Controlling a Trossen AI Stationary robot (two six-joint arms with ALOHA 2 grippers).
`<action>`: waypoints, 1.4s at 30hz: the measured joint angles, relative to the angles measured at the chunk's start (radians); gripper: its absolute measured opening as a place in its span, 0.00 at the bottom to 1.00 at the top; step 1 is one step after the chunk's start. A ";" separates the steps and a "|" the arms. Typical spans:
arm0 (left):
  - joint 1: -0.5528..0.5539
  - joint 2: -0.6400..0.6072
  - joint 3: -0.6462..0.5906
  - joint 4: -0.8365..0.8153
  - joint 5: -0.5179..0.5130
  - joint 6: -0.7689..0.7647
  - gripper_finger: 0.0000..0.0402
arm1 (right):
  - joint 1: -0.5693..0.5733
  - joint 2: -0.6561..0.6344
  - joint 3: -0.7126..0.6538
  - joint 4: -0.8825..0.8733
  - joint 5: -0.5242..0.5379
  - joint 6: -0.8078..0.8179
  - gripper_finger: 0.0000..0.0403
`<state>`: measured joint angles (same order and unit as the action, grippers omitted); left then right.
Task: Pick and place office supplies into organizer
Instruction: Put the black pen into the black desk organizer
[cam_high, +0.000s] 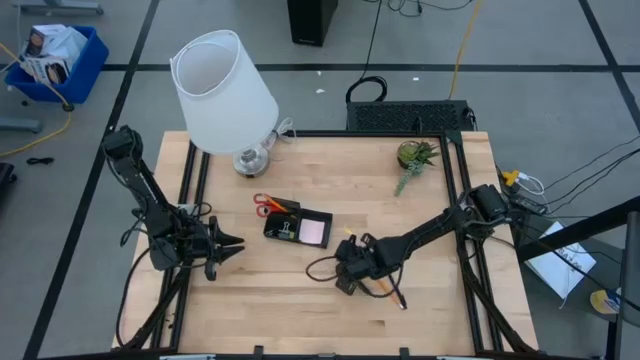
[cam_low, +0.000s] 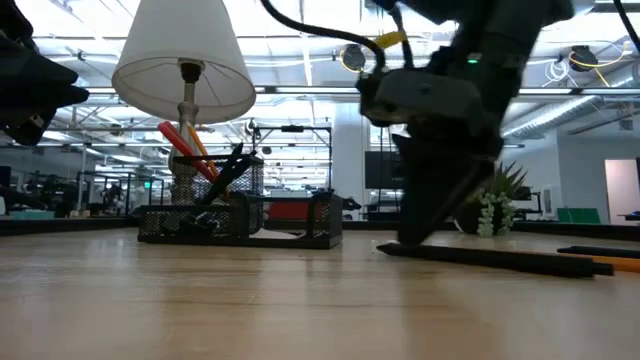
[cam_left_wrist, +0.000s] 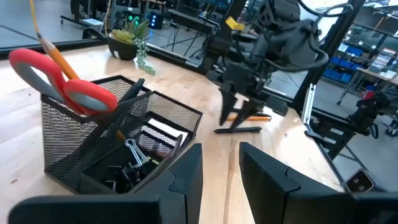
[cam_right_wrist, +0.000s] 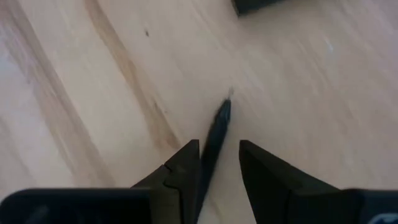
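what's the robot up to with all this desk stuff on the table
It is tidying office supplies into the black mesh organizer, which already holds the red-handled scissors and a pencil. The right gripper is down at the tabletop, its fingers straddling a black pen but not yet shut on it. The left gripper waits beside the organizer.

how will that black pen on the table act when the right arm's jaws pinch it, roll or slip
The pen is thin, round and smooth, so it may roll or slip if pinched off-centre. It looks stiff and light, so it should lift without bending. It lies between the right gripper's jaws, so it is well placed for a squeeze.
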<state>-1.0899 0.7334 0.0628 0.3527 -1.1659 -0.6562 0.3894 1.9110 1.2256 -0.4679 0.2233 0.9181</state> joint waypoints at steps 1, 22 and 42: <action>0.002 0.000 0.000 -0.001 0.007 0.000 0.27 | -0.006 0.003 0.008 -0.001 0.010 -0.012 0.27; 0.009 0.048 0.000 -0.008 0.032 -0.061 0.27 | -0.035 0.091 0.015 -0.006 -0.035 -0.078 0.05; 0.009 0.052 0.000 -0.012 0.014 -0.060 0.27 | -0.022 -0.056 0.009 0.291 0.112 -0.245 0.04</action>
<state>-1.0813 0.7856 0.0624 0.3405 -1.1522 -0.7162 0.3676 1.8549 1.2350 -0.1772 0.3350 0.6730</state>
